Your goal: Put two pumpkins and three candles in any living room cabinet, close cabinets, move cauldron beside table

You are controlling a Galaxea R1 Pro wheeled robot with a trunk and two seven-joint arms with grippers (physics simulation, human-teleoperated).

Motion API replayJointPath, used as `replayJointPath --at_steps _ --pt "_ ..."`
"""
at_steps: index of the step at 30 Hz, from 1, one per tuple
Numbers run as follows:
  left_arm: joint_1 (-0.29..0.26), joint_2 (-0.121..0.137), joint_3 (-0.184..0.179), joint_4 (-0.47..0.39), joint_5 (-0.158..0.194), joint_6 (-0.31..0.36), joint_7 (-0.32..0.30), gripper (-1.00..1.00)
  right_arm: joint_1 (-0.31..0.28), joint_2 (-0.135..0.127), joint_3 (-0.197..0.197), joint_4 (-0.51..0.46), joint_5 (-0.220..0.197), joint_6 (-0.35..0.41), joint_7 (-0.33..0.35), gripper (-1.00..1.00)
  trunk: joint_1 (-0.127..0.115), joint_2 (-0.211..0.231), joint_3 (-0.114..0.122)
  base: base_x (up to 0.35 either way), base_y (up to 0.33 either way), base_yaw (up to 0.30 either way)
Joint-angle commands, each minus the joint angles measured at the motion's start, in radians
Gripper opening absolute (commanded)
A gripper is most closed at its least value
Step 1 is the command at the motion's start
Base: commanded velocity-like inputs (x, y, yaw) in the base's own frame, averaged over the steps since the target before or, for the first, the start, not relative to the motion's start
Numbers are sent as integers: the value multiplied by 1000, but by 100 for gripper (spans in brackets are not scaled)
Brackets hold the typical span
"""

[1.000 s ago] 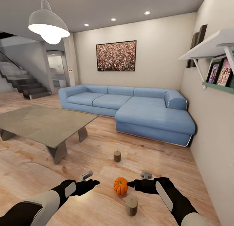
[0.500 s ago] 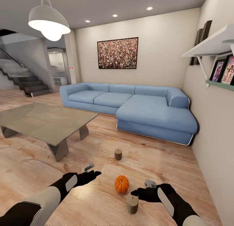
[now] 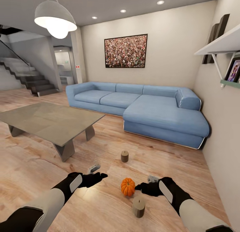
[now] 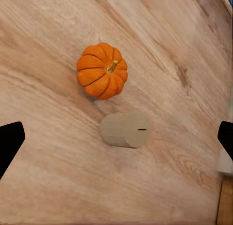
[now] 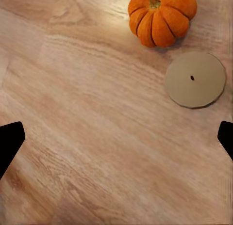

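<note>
Two grippers spread, empty: left gripper (image 3: 100,175), right gripper (image 3: 140,187) | pumpkin (image 3: 128,187) on floor (image 3: 100,205) between them, just beside right | we logged candle (image 3: 138,207) near right.

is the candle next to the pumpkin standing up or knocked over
Upright: the candle beside the pumpkin stands on its flat base on the floor.

R gripper (image 3: 143,186) now higher in view and nearer the pumpkin (image 3: 128,187), w/ camera shifted too; L gripper (image 3: 100,175) approx. unmoved, maybe.
</note>
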Motion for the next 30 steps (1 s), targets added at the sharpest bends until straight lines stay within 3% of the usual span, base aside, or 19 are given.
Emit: replayJointPath --at_steps 1,5,8,20,21,26,30 --pt "-1 -2 -6 -1 6 5 0 100 -23 -1 4 28 2 2 4 100 0 0 -3 0 0 89" --pt "-4 -14 -6 -1 5 11 1 100 -135 0 3 155 0 -23 5 100 0 0 -9 0 0 89" --pt "-5 -36 -7 -8 4 11 2 100 -166 1 3 184 -1 -52 5 100 0 0 -14 0 0 88" --pt "-10 -99 -8 -42 0 18 3 100 -181 2 2 194 -3 -71 8 100 0 0 -33 0 0 89" --pt "-12 -103 -8 -78 -1 46 3 100 -181 3 4 193 -2 -72 10 100 0 0 -34 0 0 100" --pt "-15 -105 -8 -125 0 83 3 100 -181 2 3 189 -2 -75 15 100 0 0 -42 0 0 112" --pt "-16 -103 -8 -133 0 86 0 100 -181 2 2 188 -2 -123 16 100 0 0 -48 0 0 113"
